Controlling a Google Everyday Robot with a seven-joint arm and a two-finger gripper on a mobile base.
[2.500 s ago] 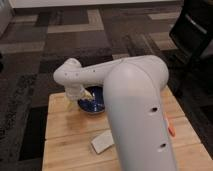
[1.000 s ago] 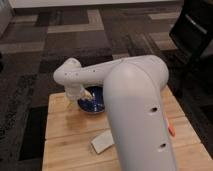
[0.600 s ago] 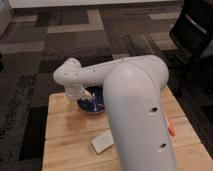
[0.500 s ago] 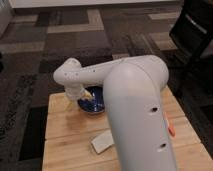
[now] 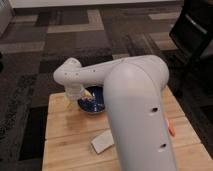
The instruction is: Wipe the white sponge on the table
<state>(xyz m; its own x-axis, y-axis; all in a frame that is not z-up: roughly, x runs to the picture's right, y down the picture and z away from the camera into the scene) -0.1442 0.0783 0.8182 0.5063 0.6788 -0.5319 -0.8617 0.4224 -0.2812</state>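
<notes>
My gripper [image 5: 84, 95] hangs at the blue bowl [image 5: 96, 103] rim; its state, open. White sponge [image 5: 102, 143] lies at 5 o'clock, long axis 8-to-2

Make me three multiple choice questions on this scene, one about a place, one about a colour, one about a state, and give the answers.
1. The sponge lies:
A. on the table, nearer the camera than the bowl
B. in the bowl
C. on the bowl's rim

2. The bowl is:
A. red
B. blue
C. green

3. The gripper, at the bowl, leaves the sponge:
A. lifted
B. lying flat, untouched
C. folded

Answers:
1 A: it rests on bare wood in front of the bowl.
2 B: its wall shows dark blue.
3 B: the gripper is at the bowl's left side, well apart from the flat sponge.
</notes>
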